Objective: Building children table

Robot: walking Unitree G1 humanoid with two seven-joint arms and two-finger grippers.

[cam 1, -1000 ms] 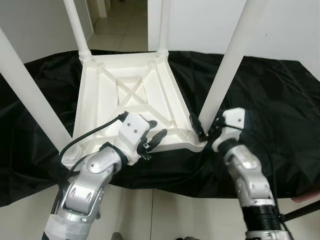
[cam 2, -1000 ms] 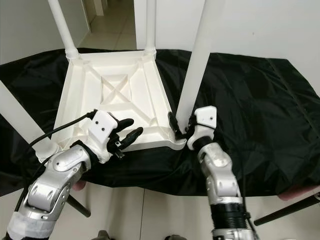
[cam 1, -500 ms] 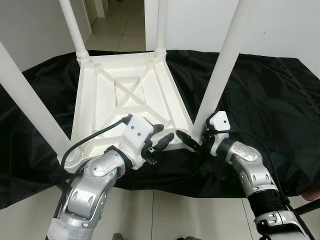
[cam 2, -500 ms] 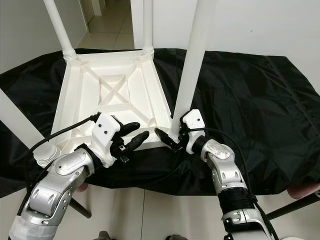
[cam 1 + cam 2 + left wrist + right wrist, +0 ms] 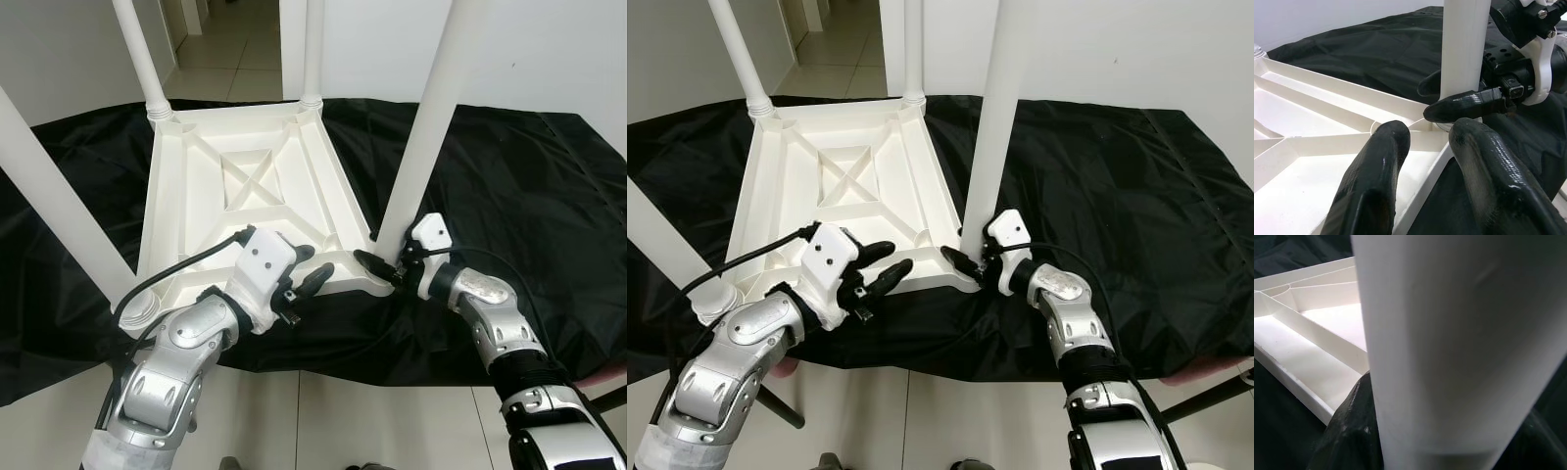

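White plastic makes up the little table top (image 5: 245, 201), which lies upside down on a black cloth (image 5: 509, 186). Its ribbed underside faces up, with a cross of ribs in the middle. The cloth spreads wide to the right of the table top, so that side has lots of open room. On the near side the cloth ends, and pale floor tiles (image 5: 323, 421) show below it. The near edge of the table top lies close to that near edge of the cloth.

Four white legs stand up from the corners. The far left leg (image 5: 140, 59) and the far right leg (image 5: 313, 49) rise by a doorway. The near left leg (image 5: 59, 196) leans across the left side of the picture. The near right leg (image 5: 426, 127) stands at the corner closest to the robot's right arm.

The right gripper (image 5: 384, 269) is at the foot of the near right leg. In the left wrist view its two black fingers (image 5: 1464, 105) sit one on each side of the leg, squeezed on it just above the corner socket. In the right wrist view the leg stands right in front of the camera.

The left gripper (image 5: 306, 272) hangs over the near edge of the table top, just beside the right gripper. Its two fingers (image 5: 1378, 166) are apart and hold nothing. One fingertip is over the inside of the table top, and the other is over the rim. A black cable (image 5: 176, 269) runs from the left wrist across the near left corner.
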